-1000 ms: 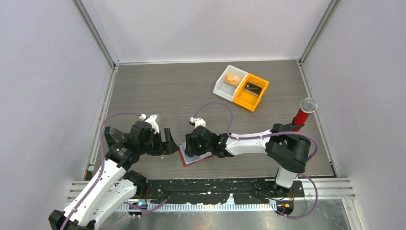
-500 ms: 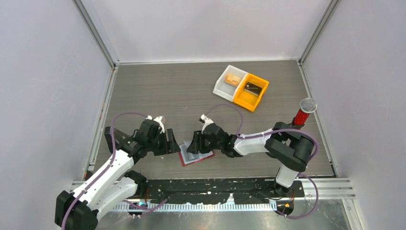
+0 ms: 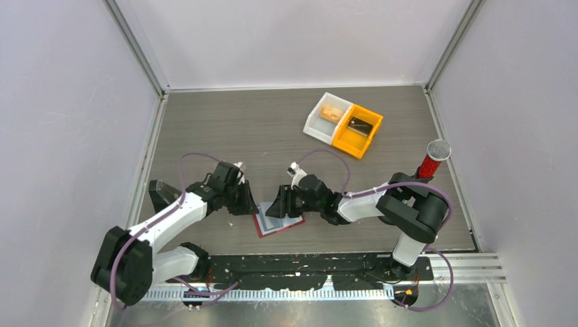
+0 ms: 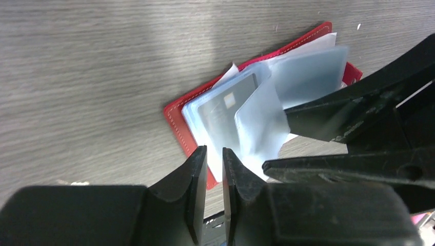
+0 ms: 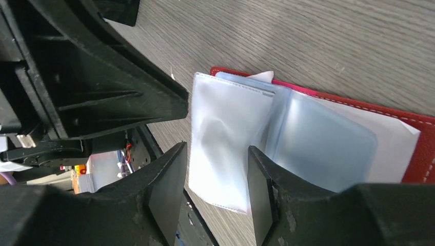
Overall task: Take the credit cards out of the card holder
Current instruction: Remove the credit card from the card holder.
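Note:
The red card holder (image 3: 262, 229) (image 4: 177, 115) (image 5: 423, 154) lies open on the table near the front edge, its clear sleeves fanned out. A dark grey card (image 4: 225, 105) with a chip mark shows inside one sleeve. My left gripper (image 3: 251, 204) (image 4: 214, 151) hovers at the holder's left edge. Its jaws are only a narrow slit apart, and I see nothing between them. My right gripper (image 3: 278, 206) (image 5: 215, 148) stands open over the holder, with a raised clear sleeve (image 5: 225, 133) in the gap between its fingers. An orange-tan card (image 3: 332, 112) lies in the white bin.
A white bin (image 3: 312, 127) and an orange bin (image 3: 346, 146) stand side by side at the back right; the orange one holds a dark card. A red post with a grey mesh head (image 3: 431, 160) rises by the right arm. The two grippers are close together.
My left gripper has swung right, up to the holder's left edge, and its jaws have narrowed from wide to a slit. My right gripper has turned in place over the sleeves.

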Available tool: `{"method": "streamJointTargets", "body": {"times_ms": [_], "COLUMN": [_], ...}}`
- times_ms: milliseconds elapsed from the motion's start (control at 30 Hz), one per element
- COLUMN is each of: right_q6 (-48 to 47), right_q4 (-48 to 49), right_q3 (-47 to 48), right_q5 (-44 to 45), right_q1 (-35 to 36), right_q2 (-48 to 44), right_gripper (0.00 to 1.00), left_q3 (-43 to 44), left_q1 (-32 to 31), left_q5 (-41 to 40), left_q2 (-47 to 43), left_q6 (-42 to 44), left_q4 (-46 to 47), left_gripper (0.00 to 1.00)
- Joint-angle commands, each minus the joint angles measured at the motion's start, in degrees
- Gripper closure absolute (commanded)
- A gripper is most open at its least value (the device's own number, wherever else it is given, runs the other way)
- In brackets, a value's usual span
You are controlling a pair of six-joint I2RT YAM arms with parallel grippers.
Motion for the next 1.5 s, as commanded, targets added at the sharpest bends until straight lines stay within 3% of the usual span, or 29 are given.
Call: {"method": "streamJointTargets", "body": {"times_ms": [0,133,333,700,833,967,1133,1267,1467], "right_q6": [1.0,1.0,-1.2,-10.1,-12.2,-13.5,-13.4,-12.7,-11.9], "right_q4": [5.0,5.8,1.8,-20.6,-24.5,-26.5,-27.3,-29.8,-34.2], "right_q3": [-1.6,-2.8,-2.7,0.9,2.4,4.9,7.3,11.3,17.3], "right_q5": [-1.7,-2.1,-1.3,10.3,13.9,17.6,20.0,22.7,25.9], "right_q1": [-1.0,-1.9,-2.4,-2.3,-0.7,2.9,6.1,8.4,11.2], "right_q2": [-2.8,-3.6,-7.5,-20.8,-23.6,-22.7,-18.3,-13.5,-6.4], "right_gripper": [0.47,0.47,0.44,0.38,0.39,0.4,0.4,0.41,0.39], "left_q3": [2.9,2.6,2.2,2.6,3.9,6.9,12.2,14.9,14.6], "left_q1": [-0.1,-0.2,-0.7,-2.9,-3.1,-2.8,-2.2,-2.0,-0.8], "left_q5": [4.6,10.9,15.0,22.2,21.4,16.3,0.0,-14.6,-25.8], "left_q2": [6.0,10.7,10.6,17.9,19.4,15.6,7.1,0.9,-6.9], "left_q6": [-0.1,-0.8,-1.7,-6.2,-5.9,-1.4,3.8,5.4,3.5], "left_q4": [8.3,14.6,19.0,31.2,30.2,20.4,2.3,-9.4,-17.0], "left_gripper": [0.82,0.85,0.84,0.79,0.78,0.77,0.67,0.4,0.14]}}
